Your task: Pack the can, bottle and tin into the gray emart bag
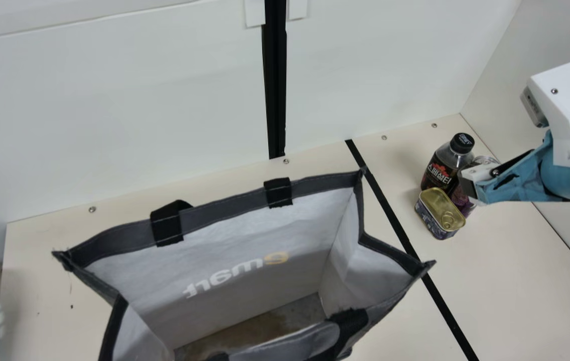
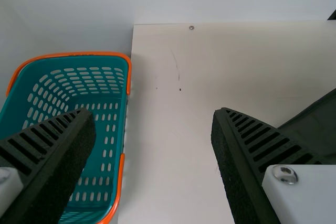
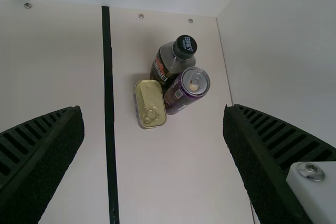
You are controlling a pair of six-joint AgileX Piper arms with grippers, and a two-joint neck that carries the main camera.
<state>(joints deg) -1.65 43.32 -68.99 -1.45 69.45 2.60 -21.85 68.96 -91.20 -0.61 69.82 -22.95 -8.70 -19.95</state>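
- Gray emart bag, the landmark: standing on the surface, mouth spread wide toward the neck camera, presumably so that goods can be lowered in from above.
- Bag contents: the view through the mouth reaches part of the stained bottom panel; can, bottle and tin are all outside. Packing is judged not started.
- Bag handle: lies along the near rim and could, in my judgement, snag an item going in.
- Bottle, can and tin: grouped to the right of the bag, across the black strip from it. Bottle and can are upright; the tin rests lid up. They sit close together; whether all touch cannot be confirmed. The cluster likely keeps them within the right arm's reach, though a neighbour could be tipped during a grasp.
- Right pincer: right of the bag, above the group, released, fingers wide apart, holding nothing. The gap appears suited to a descent over one item.
- Left pincer: left of the bag, also released and unloaded; no part in the first pick is foreseen.
- Teal basket: left of the bag, orange handles folded down, slotted interior visible; not named in the task.
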